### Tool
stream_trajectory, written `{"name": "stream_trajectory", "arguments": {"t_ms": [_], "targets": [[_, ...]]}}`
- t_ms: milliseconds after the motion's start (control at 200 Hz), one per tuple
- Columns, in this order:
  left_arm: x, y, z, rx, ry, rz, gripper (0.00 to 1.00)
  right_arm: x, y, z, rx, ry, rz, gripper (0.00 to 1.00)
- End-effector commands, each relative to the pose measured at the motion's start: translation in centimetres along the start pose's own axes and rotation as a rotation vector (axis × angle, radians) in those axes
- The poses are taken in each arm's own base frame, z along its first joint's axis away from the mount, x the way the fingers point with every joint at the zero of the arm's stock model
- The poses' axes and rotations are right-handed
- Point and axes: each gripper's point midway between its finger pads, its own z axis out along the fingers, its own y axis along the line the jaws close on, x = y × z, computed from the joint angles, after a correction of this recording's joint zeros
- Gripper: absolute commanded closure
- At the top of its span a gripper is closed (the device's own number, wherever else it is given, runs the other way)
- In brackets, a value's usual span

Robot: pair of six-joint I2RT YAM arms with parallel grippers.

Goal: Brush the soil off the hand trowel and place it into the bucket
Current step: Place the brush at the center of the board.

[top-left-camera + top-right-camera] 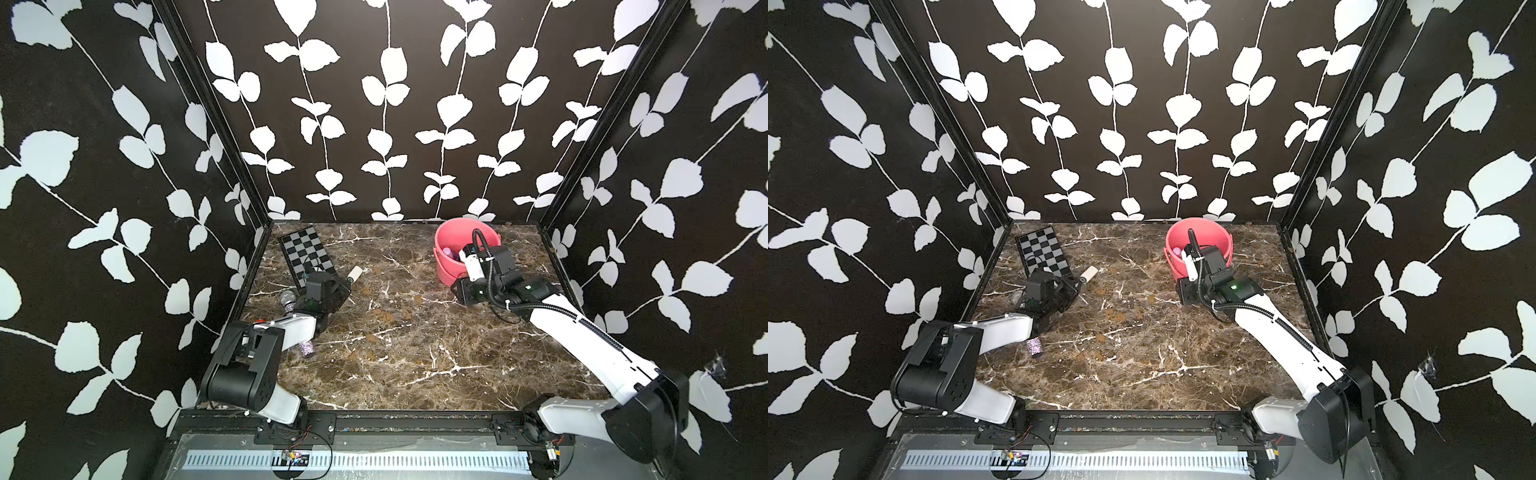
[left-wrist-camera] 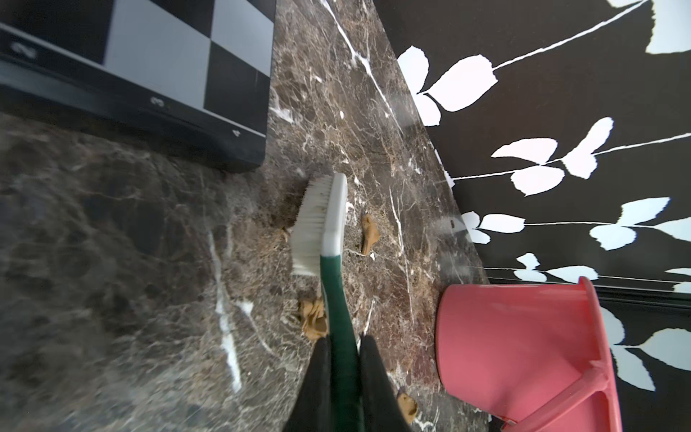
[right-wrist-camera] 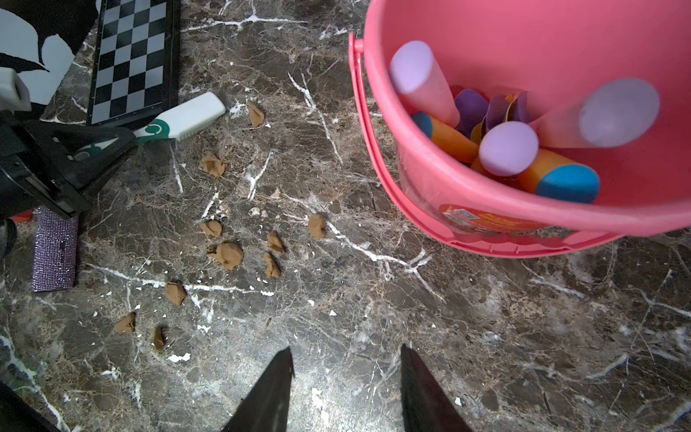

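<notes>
Brown marble tabletop (image 3: 486,336) carries scattered soil (image 3: 228,255). Left gripper (image 2: 346,340) clamps a brush (image 2: 325,220); right gripper (image 3: 346,349) gapes empty beside the far bucket (image 3: 426,187)

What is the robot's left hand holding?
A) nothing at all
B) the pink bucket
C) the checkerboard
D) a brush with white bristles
D: in the left wrist view, the left gripper is shut on the green handle of the brush, and the white bristles stick out beyond it.
</notes>
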Motion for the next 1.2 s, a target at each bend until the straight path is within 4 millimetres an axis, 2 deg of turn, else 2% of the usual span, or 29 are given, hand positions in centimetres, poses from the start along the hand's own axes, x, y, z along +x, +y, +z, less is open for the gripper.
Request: {"name": "stream_trajectory", "arguments": {"t_ms": [0,295,615,895,1060,1190], "targets": [[0.7,0.9,0.1,-0.021,0.019,-0.032,0.92,0.0,-0.1,0.4,0.012,-0.01,0.007,0.54],[1.7,4.0,-0.7,-0.123,0.04,-0.012,0.73,0.4,-0.5,0.6,0.032,0.001,0.0,0.53],[2.0,6.1,-1.7,-0.185,0.061,0.022,0.61,0.9,-0.7,1.1,0.04,0.019,-0.002,0.53],[1.7,6.3,-4.1,-0.245,0.07,0.189,0.51,1.4,-1.7,0.8,0.094,0.015,-0.014,0.53],[1.2,5.7,-6.0,-0.278,0.085,0.336,0.41,1.3,-2.8,-0.1,0.153,-0.013,-0.022,0.52],[1.8,4.5,-6.6,-0.246,0.162,0.448,0.36,1.2,-3.1,-0.4,0.173,-0.025,-0.029,0.51]]}}
